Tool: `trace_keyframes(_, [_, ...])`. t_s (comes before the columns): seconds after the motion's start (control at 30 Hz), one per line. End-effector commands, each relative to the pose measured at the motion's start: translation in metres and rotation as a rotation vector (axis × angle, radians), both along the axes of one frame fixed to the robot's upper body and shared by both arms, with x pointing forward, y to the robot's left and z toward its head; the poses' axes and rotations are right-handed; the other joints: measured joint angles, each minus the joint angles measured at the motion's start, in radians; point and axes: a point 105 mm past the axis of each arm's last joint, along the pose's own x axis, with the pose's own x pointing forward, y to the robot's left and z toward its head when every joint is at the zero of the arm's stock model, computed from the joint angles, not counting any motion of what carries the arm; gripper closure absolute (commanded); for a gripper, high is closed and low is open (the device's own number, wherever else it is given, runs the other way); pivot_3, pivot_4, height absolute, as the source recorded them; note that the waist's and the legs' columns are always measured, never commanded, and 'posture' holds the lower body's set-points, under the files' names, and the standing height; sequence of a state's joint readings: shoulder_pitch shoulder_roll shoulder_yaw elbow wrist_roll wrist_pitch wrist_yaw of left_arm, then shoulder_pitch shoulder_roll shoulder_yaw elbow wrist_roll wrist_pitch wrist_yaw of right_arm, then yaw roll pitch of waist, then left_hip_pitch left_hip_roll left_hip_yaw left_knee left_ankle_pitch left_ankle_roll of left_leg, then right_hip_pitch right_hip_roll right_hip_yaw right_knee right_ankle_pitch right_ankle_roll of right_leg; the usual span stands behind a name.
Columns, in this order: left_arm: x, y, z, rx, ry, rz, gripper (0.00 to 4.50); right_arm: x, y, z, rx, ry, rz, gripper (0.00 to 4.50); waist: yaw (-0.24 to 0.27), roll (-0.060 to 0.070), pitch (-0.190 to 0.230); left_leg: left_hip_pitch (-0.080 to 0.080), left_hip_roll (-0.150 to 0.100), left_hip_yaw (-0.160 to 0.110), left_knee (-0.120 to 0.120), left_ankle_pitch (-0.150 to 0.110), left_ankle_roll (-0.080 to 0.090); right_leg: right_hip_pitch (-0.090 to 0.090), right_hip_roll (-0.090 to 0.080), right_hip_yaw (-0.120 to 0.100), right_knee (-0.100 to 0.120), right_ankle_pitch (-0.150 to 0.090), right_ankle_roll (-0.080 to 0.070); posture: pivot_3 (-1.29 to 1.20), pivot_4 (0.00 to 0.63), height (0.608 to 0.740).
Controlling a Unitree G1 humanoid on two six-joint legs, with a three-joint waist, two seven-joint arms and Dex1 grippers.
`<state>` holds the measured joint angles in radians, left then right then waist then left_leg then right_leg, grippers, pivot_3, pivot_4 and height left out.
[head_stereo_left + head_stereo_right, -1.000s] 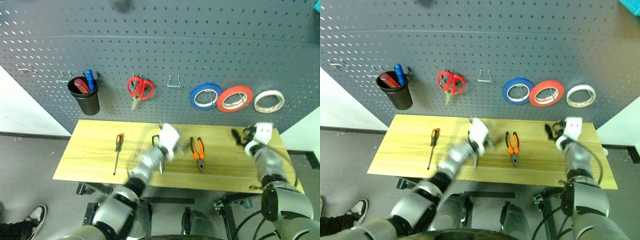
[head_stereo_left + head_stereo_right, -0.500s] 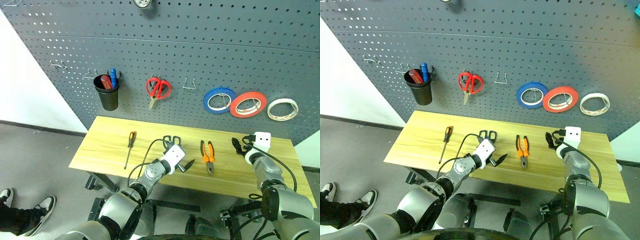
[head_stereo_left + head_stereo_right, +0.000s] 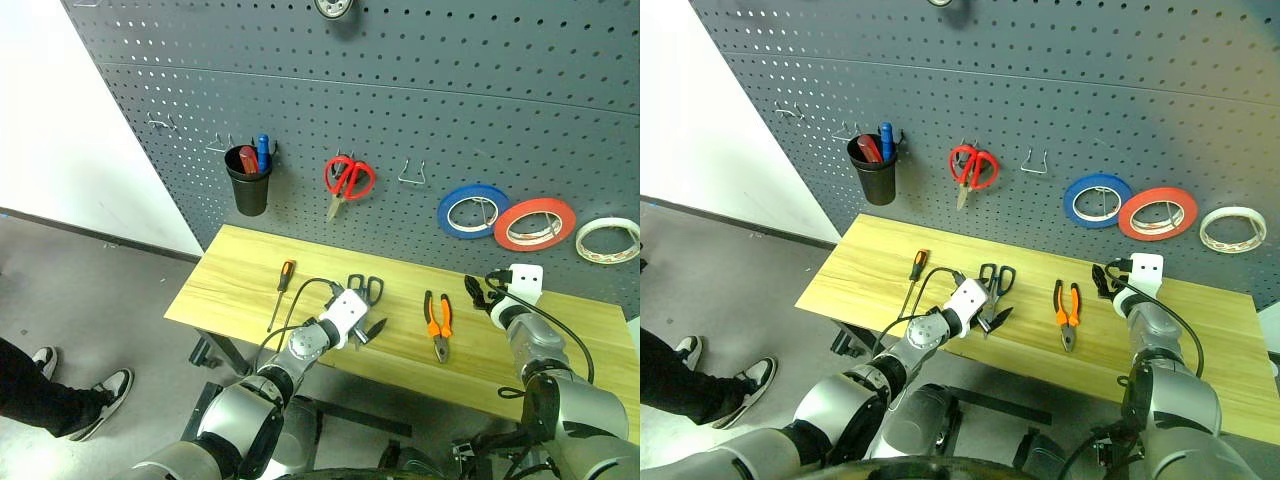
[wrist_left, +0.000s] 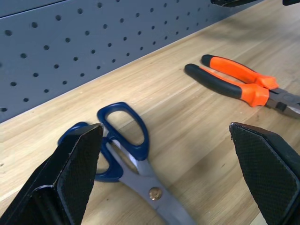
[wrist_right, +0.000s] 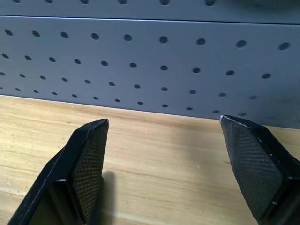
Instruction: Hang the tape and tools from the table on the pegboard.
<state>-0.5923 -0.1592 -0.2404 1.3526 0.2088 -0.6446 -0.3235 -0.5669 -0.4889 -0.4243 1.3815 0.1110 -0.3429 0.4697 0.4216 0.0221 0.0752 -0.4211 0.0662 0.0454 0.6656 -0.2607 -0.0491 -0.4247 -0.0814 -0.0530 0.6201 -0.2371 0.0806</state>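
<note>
The dark-handled scissors (image 3: pixel 364 289) lie on the light wood table (image 3: pixel 232 295), handles toward the pegboard (image 3: pixel 420 90). My left gripper (image 3: pixel 368 330) hovers open at their blade end. In the left wrist view the scissors (image 4: pixel 125 140) lie between the spread fingers, nearer one finger (image 4: pixel 75 164). The orange-and-black pliers (image 3: pixel 437 323) lie to the right, and the slim screwdriver (image 3: pixel 281 289) to the left. My right gripper (image 3: pixel 478 292) stands open and empty over the table's back right, facing the pegboard. The cream tape (image 3: pixel 610 238) hangs on the pegboard at far right.
On the pegboard hang a black cup (image 3: pixel 249 187) of pens, red-handled scissors (image 3: pixel 348 180), a bare wire hook (image 3: pixel 412 174), a blue roll (image 3: pixel 472 210) and a red-orange roll (image 3: pixel 535 222). A person's shoes (image 3: pixel 95 398) are on the floor at lower left.
The camera has swung left, shifting the whole picture right. My left gripper came down and settled at the scissors' blade end, then held still. The right gripper moved left and slightly down.
</note>
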Motion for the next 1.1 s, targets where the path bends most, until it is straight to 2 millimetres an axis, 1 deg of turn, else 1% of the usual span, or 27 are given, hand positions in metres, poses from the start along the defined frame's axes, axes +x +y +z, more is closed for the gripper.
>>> trace_keyframes(0.03, [-0.0008, -0.0117, 0.01, -0.038, -0.029, -0.018, 0.0, 0.0069, -0.0027, 0.0131, -0.015, -0.05, -0.002, 0.54, 0.006, 0.001, -0.001, 0.0, 0.0, 0.0, 0.0, 0.0, 0.0, 0.0, 0.0, 0.0, 0.0, 0.0, 0.0, 0.46, 0.0, 0.716])
trace_keyframes(0.63, [-0.0008, -0.0117, 0.01, -0.038, -0.029, -0.017, 0.0, 0.0069, -0.0027, 0.0131, -0.015, -0.05, -0.002, 0.54, 0.007, 0.004, -0.004, -0.001, 0.0, -0.001, 0.001, 0.0, 0.0, 0.0, 0.0, -0.001, 0.001, 0.0, 0.0, 0.46, 0.0, 0.716])
trace_keyframes(1.1, [-0.0008, -0.0117, 0.01, -0.038, -0.029, -0.017, 0.0, 0.0069, -0.0027, 0.0131, -0.015, -0.05, -0.002, 0.54, 0.007, 0.005, -0.004, 0.0, 0.0, -0.002, 0.004, 0.0, 0.0, -0.001, 0.0, -0.001, 0.007, 0.0, 0.0, 0.46, 0.0, 0.716])
